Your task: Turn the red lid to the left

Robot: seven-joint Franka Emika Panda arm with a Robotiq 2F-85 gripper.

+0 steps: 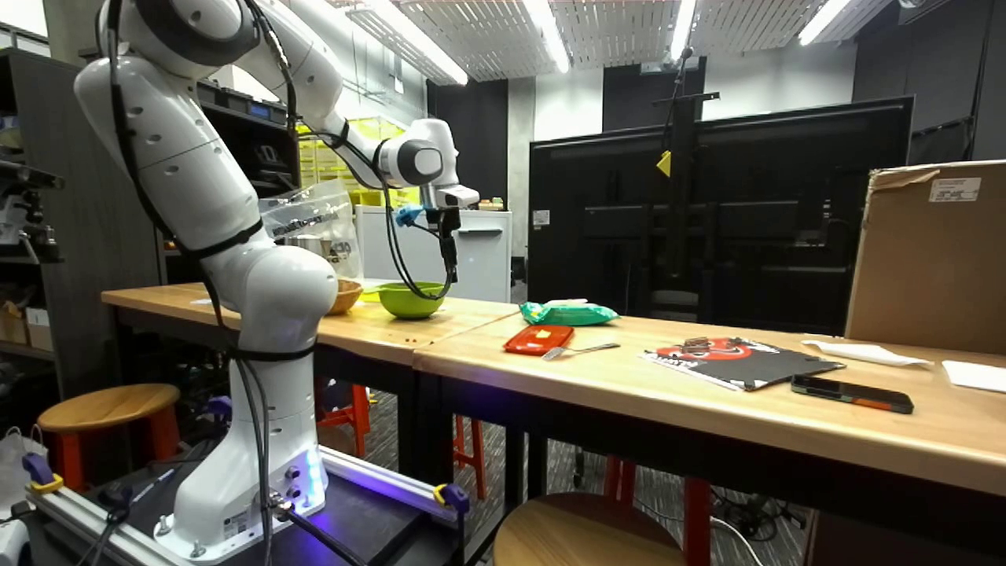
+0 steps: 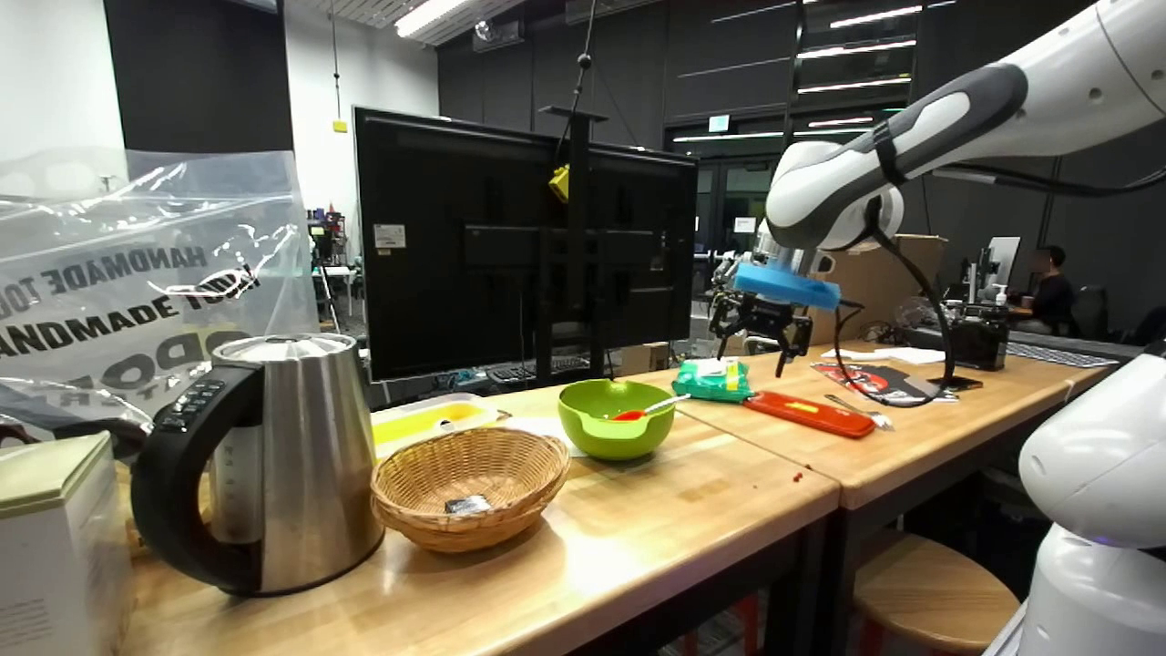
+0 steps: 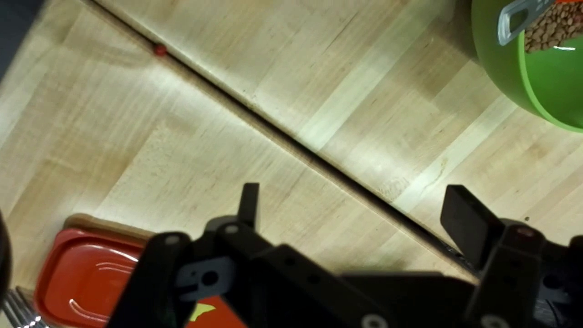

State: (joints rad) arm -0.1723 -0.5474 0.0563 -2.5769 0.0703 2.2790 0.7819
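Fingers (image 3: 471, 228) spread wide apart, my gripper (image 3: 355, 209) hangs in the air above two adjoining wooden tables (image 3: 182, 182). The red lid (image 3: 91, 278) lies flat on one of them, near the seam (image 3: 314, 159) where they meet; in my wrist view it sits at lower left, partly hidden behind the gripper. Just beside it I see a metal fork (image 1: 589, 347). Near the lid, in an exterior view, lies a green packet (image 1: 574, 314); whether packet and lid touch, I cannot tell. Across the seam stands a green bowl (image 2: 615, 445) holding brown bits (image 3: 551, 32) and a red-headed kitchen tool (image 2: 672, 402). Further along that table come a wicker basket (image 2: 469, 536) and a steel kettle (image 2: 319, 456). On the lid's table, well apart from it, I make out a dark sheet (image 1: 754, 365) with red print and, just beside that, a phone (image 1: 853, 392).
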